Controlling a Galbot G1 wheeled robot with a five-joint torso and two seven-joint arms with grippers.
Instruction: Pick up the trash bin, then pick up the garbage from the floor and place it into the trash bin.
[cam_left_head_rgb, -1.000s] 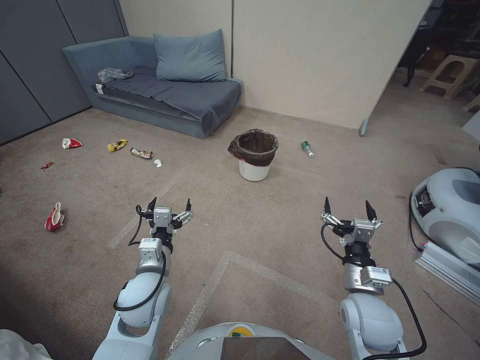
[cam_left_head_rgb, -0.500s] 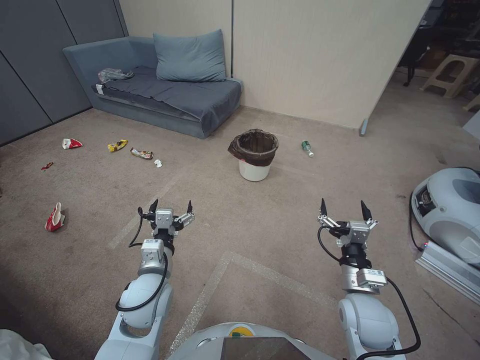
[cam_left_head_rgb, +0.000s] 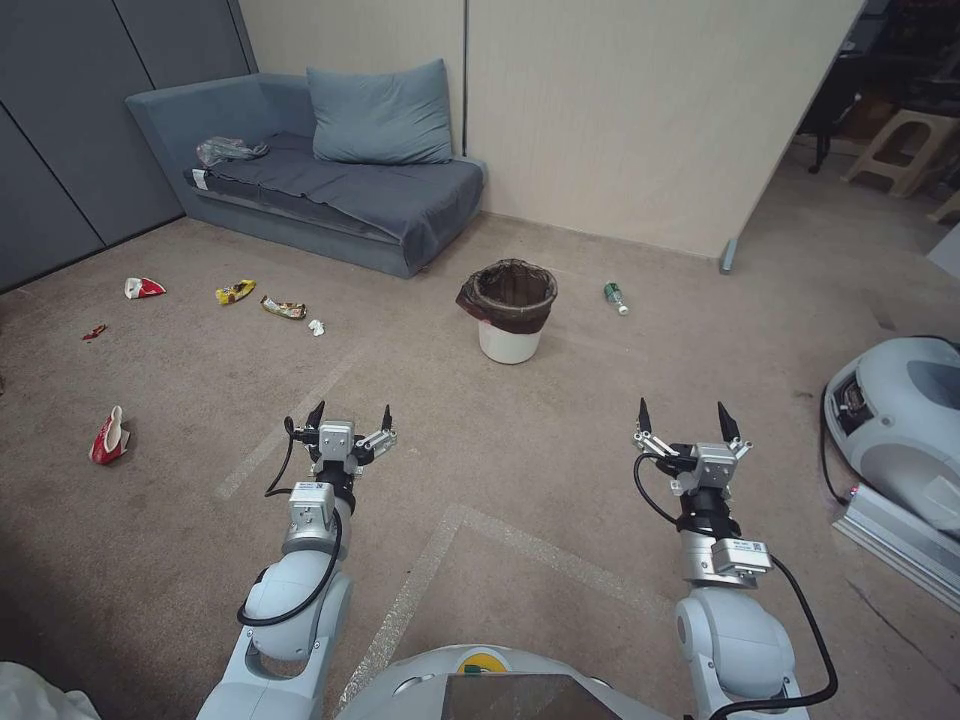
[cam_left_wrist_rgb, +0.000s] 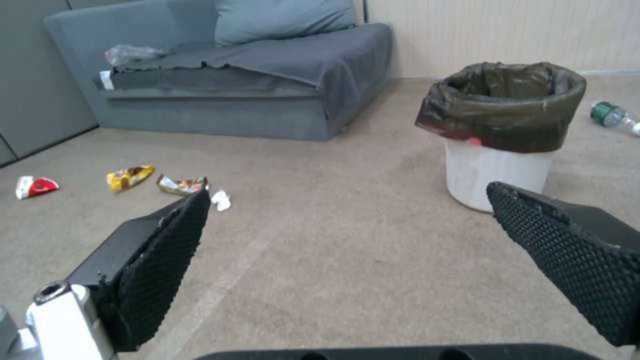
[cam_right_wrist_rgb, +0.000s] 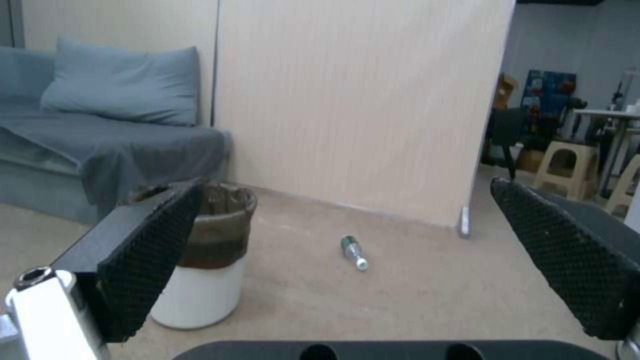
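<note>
On the carpeted floor (cam_left_head_rgb: 560, 440) the trash bin (cam_left_head_rgb: 509, 310) stands far ahead, centre, well apart from both arms. Left gripper (cam_left_head_rgb: 351, 417) and right gripper (cam_left_head_rgb: 682, 418) hover high, jaws spread; close in squarely before gripping its rim.

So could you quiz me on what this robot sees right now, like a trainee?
1. True or false: the trash bin stands upright on the floor.
2. Which lies nearer the bin: a) the green bottle b) the red-and-white wrapper?
3. Fill in: the left gripper and right gripper are both ____.

Key: 1 true. 2 a. 3 open, holding nothing.
</note>
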